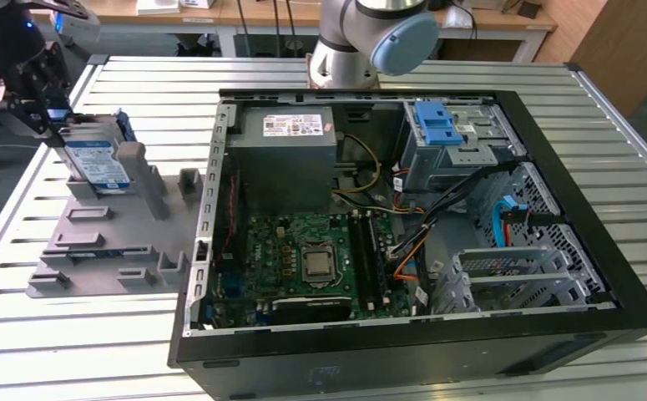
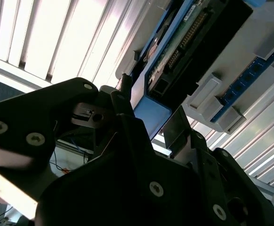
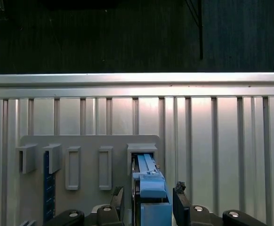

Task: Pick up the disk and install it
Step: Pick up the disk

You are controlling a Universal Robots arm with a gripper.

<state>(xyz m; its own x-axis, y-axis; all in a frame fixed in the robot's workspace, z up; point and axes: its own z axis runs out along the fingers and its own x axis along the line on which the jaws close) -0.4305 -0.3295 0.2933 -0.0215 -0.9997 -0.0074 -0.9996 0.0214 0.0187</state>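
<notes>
the gripper (image 1: 65,132) is straddling the upright disk (image 1: 98,167) in the grey holder (image 1: 106,242) at the exterior view's left — clenched or released, cannot tell.

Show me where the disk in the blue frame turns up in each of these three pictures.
Exterior view: the disk stands upright in the grey rack, at the exterior view's left.
Second wrist view: the disk is close up, circuit-board side showing, next to the rack.
First wrist view: the disk is seen edge-on in a slot of the rack.
Shared landmark: the grey rack.
</notes>
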